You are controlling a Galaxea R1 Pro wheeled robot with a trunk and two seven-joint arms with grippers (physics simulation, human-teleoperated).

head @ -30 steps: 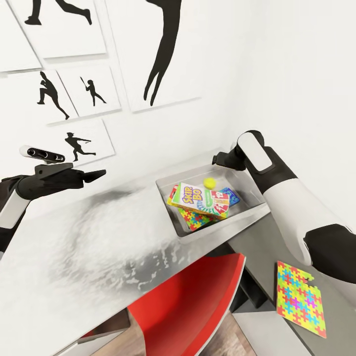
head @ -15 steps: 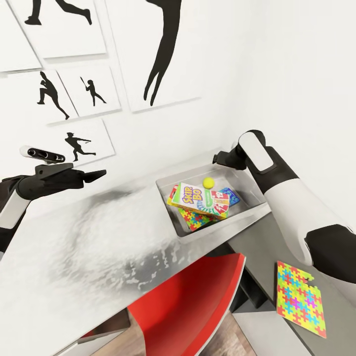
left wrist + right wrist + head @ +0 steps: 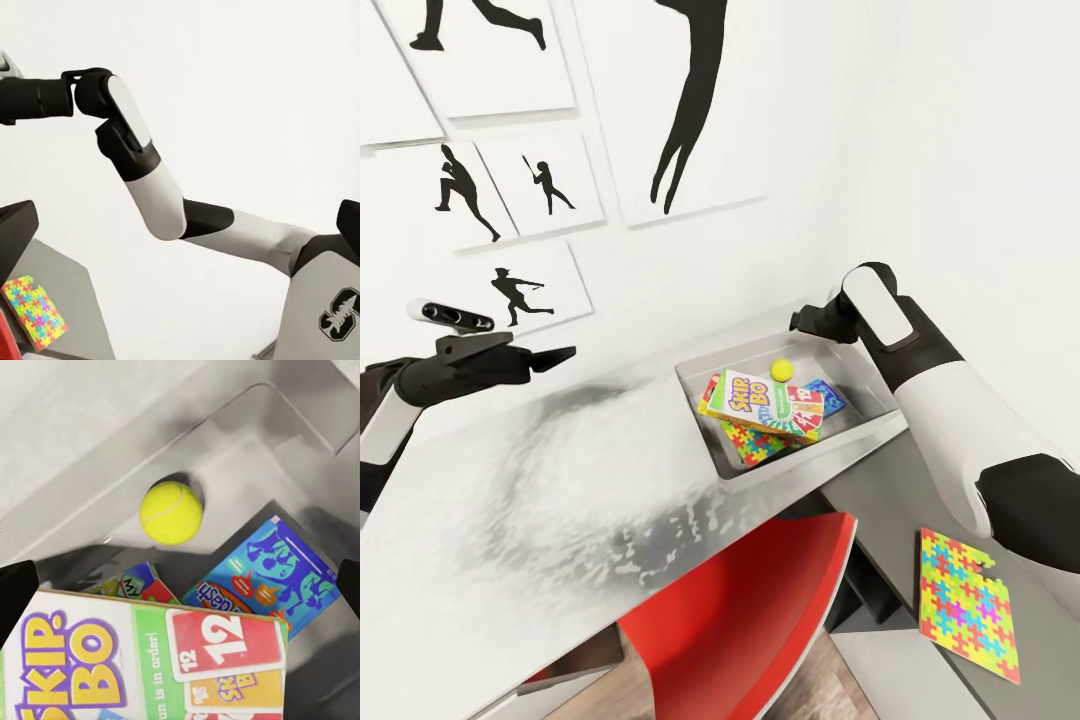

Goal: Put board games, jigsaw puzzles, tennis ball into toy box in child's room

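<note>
1. the landmark is a shallow grey metal toy box (image 3: 860,425) sitting on a glossy silver table (image 3: 540,500), near the white wall.
2. inside the toy box, a yellow and green skip-bo board game box (image 3: 760,400) lies on top of the pile.
3. under it, a multicoloured jigsaw puzzle (image 3: 752,443) sticks out toward the near rim of the toy box.
4. a blue board game box (image 3: 826,396) lies in the toy box beside the skip-bo box, partly covered by it.
5. a yellow tennis ball (image 3: 783,369) rests in the toy box at its wall-side end, just beside both games.
6. a second multicoloured jigsaw puzzle (image 3: 966,603) lies outside the toy box, well apart from it, on a grey surface beside a red chair (image 3: 760,610).
7. the right gripper (image 3: 797,322) hangs above the wall-side rim of the toy box, its fingers spread wide and empty.
8. the left gripper (image 3: 550,354) hovers over the table, well apart from the toy box; i cannot tell whether its fingers are apart or together.
</note>
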